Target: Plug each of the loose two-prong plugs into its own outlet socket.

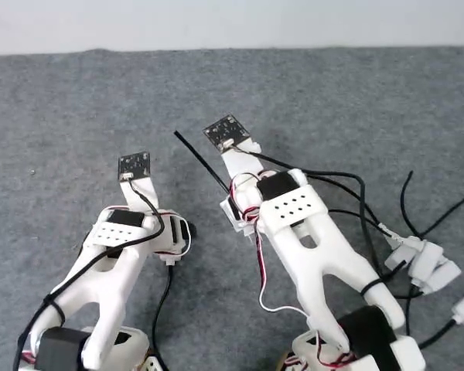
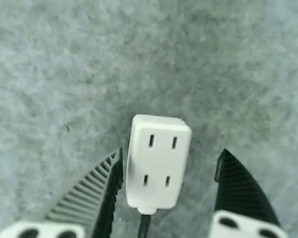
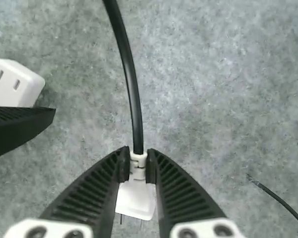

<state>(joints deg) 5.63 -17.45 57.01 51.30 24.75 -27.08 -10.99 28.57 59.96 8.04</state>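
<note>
Lying on the grey table (image 1: pixel 77 108), white outlet block (image 2: pixel 158 144) sits between the wide-open left gripper (image 2: pixel 172 152); contact unclear. Right gripper (image 3: pixel 137 151) clamped on white plug (image 3: pixel 135 201), near the block. Plug flanks hidden by fingers. Black cord (image 3: pixel 126 74) leads away. Loose plugs (image 1: pixel 425 259) tangled well apart

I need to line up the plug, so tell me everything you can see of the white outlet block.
The outlet block is white and plastic-looking, with rounded corners. Its upward face shows two pairs of slots, all vacant. A black cord leaves one end. It lies flat on the grey table between the open fingers of the left claw, close to one finger.
</note>
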